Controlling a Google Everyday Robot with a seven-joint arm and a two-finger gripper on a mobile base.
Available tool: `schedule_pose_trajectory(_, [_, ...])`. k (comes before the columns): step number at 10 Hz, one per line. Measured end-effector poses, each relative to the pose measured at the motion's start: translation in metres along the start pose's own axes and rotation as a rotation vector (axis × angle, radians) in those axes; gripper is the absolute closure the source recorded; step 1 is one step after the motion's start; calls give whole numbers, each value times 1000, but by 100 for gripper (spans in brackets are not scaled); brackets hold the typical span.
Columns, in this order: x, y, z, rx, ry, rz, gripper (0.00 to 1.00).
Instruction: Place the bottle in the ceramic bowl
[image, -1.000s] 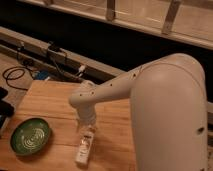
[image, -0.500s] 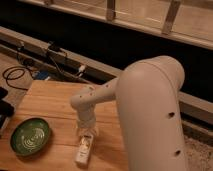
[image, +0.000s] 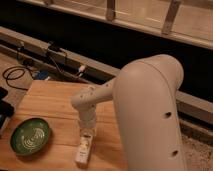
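The gripper (image: 86, 131) is pointing straight down over the near part of the wooden table (image: 50, 100), sitting right at the upper end of the bottle (image: 83, 149). Whether it is gripping the bottle or only hovering against it cannot be told from this view. The bottle is lying on its side on the wood, its length running toward the near edge of the table and its pale label facing up. It is resting to the right of the ceramic bowl (image: 22, 145), near it but apart from it. The bowl is sitting empty near the table's left front corner, showing its green glaze and pale swirl lines. So the task looks to be at the pick-up stage: nothing is in the bowl yet, and the lift, the carry to the left and the release all appear to be left to do. Above the wrist, the arm (image: 150, 110) is bending back into a large white housing that is filling the right side of the view and hiding that part of the table. Nothing is lying on the wood between bottle and bowl, so the path to the left looks open. Further out, a dark object (image: 4, 107) is poking in at the left edge beside the table, cables (image: 15, 75) are trailing on the floor behind it, and a long ledge (image: 30, 37) is running across the back.
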Motion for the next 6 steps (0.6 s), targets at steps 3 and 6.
schedule_pose_trajectory(3, [-7,-5,-20,-16,-63,27,100])
schedule_pose_trajectory(6, [-32,0,-81,-60,-198,22,100])
